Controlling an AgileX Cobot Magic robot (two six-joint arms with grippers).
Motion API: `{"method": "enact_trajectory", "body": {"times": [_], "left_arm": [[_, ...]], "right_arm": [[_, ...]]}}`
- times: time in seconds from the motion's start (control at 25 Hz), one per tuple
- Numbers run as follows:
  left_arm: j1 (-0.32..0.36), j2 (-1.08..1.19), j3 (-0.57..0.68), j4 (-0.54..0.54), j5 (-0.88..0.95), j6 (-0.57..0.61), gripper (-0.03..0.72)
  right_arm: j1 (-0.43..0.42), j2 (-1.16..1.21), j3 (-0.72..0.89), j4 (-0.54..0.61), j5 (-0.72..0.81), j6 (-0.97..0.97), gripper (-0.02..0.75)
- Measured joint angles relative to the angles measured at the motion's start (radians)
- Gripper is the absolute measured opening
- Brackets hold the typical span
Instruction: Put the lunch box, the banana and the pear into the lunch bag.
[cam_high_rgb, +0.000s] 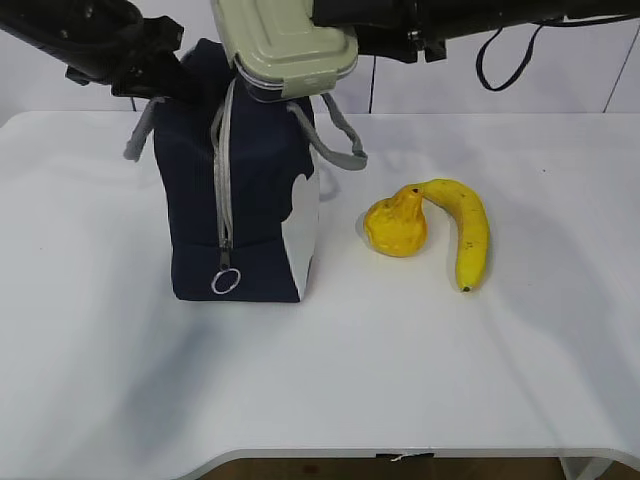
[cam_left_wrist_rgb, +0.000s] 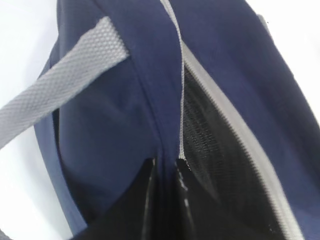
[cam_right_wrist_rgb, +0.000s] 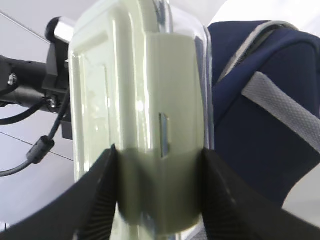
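Note:
The navy lunch bag (cam_high_rgb: 250, 200) stands upright at the left of the white table, its zipper undone along the top and front. My left gripper (cam_left_wrist_rgb: 164, 162) is shut on a fold of the bag's (cam_left_wrist_rgb: 110, 125) top edge beside the zipper (cam_left_wrist_rgb: 220, 115). Directly above the bag's opening, tilted, hangs the lunch box (cam_high_rgb: 285, 45) with its sage-green lid. My right gripper (cam_right_wrist_rgb: 157, 155) is shut on the lunch box (cam_right_wrist_rgb: 140, 90), one finger on each side. On the table to the right lies the pear (cam_high_rgb: 396, 225), touching the banana (cam_high_rgb: 468, 225).
A grey handle (cam_high_rgb: 345, 140) droops over the bag's right side and another (cam_left_wrist_rgb: 60, 90) over its left. The zipper's ring pull (cam_high_rgb: 226, 282) hangs low on the bag's front. The table's front edge (cam_high_rgb: 400, 455) runs along the bottom of the exterior view.

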Motion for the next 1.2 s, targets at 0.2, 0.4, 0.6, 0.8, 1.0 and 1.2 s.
{"method": "enact_trajectory", "body": {"times": [0.2, 0.4, 0.6, 0.8, 1.0, 1.2], "left_arm": [[0.015, 0.000, 0.000, 0.000, 0.003, 0.000, 0.050], [0.015, 0.000, 0.000, -0.018, 0.005, 0.000, 0.050], [0.015, 0.001, 0.000, -0.044, 0.008, 0.007, 0.050], [0.015, 0.004, 0.000, -0.053, 0.014, 0.010, 0.048], [0.016, 0.006, 0.000, -0.075, 0.017, 0.027, 0.048], [0.016, 0.006, 0.000, -0.082, 0.019, 0.038, 0.048]], "right_arm": [[0.002, 0.029, -0.006, 0.007, -0.016, -0.001, 0.358], [0.002, 0.035, -0.006, 0.013, -0.030, -0.001, 0.358], [0.010, 0.063, -0.008, 0.012, -0.037, -0.001, 0.358], [0.028, 0.084, -0.008, -0.007, -0.041, -0.001, 0.358], [0.031, 0.091, -0.008, -0.054, -0.039, 0.007, 0.358], [0.031, 0.091, -0.008, -0.113, -0.037, 0.020, 0.358]]}}
